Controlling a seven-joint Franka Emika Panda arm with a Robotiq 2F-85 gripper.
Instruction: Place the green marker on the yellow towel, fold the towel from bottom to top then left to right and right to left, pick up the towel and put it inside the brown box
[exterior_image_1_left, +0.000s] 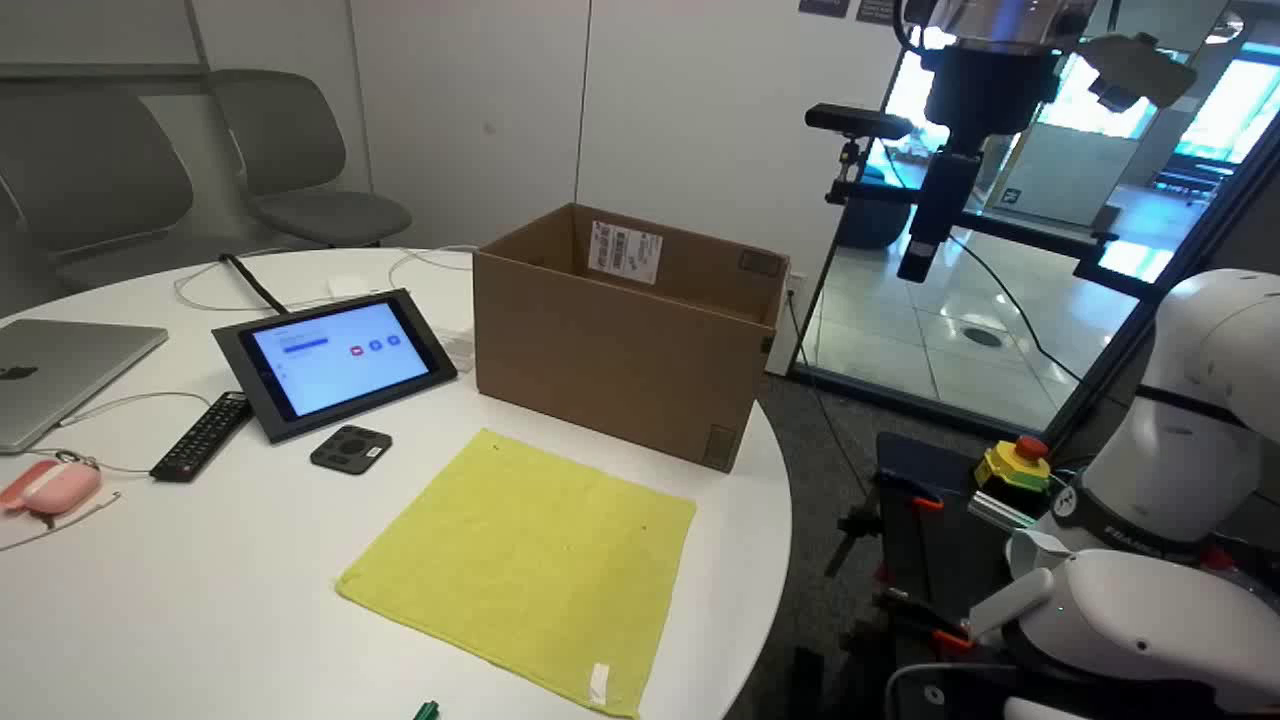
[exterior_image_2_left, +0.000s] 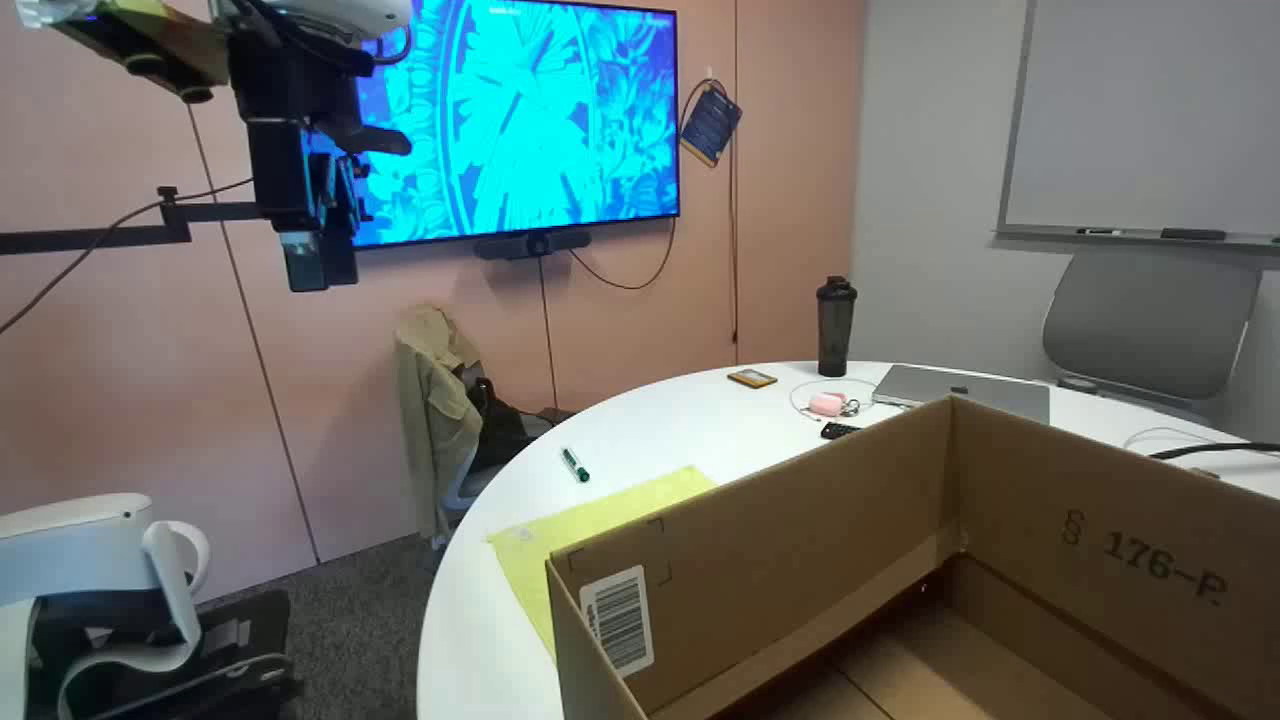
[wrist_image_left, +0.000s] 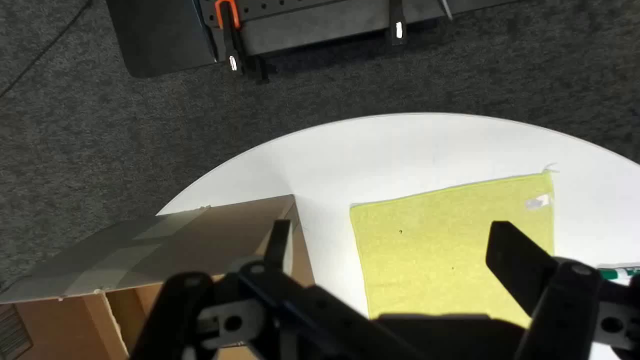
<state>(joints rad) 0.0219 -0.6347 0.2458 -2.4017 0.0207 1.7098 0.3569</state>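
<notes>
The yellow towel (exterior_image_1_left: 530, 570) lies flat and unfolded on the white round table, with a small white tag at one corner. It also shows in an exterior view (exterior_image_2_left: 610, 515), partly hidden by the box, and in the wrist view (wrist_image_left: 435, 255). The green marker (exterior_image_2_left: 575, 465) lies on the table beside the towel, apart from it. The wrist view shows part of the marker (wrist_image_left: 617, 273) at the right edge. The open-topped brown box (exterior_image_1_left: 615, 365) stands beside the towel. My gripper (wrist_image_left: 391, 245) is open and empty, high above the table, its fingers spread wide.
A tablet on a stand (exterior_image_1_left: 345, 355), a black square device (exterior_image_1_left: 351, 449), a remote (exterior_image_1_left: 203, 437), a laptop (exterior_image_1_left: 70, 375) and a pink case (exterior_image_1_left: 60, 487) are on the table. A black bottle (exterior_image_2_left: 835, 328) stands farther off. The table edge (wrist_image_left: 415, 114) curves close to towel and box.
</notes>
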